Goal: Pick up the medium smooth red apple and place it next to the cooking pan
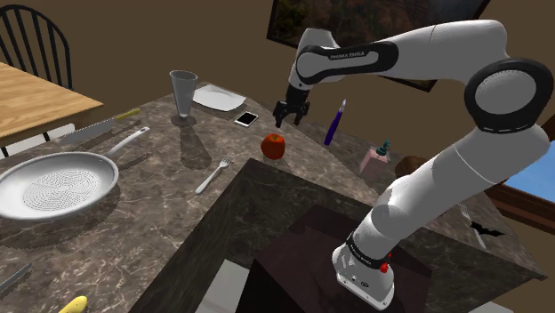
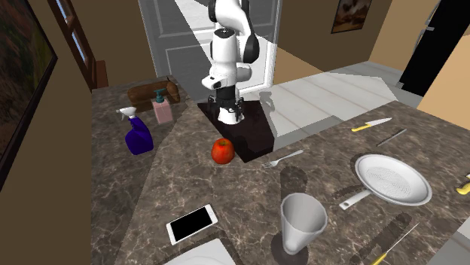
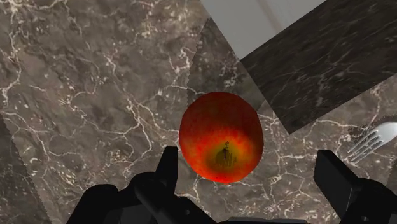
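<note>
Hovering above the red apple [image 1: 273, 146] on the marble counter [image 1: 151, 191], the gripper [image 1: 292, 114] was seen spread wide; the round fruit could be nudged and rolled toward the fork [image 1: 213, 175] if clipped off-centre.

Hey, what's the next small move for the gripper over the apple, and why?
Probably lower straight down. The gripper hangs open above the apple, which sits on the countertop between the fingers, untouched. Dropping first would let them straddle it before closing.
</note>
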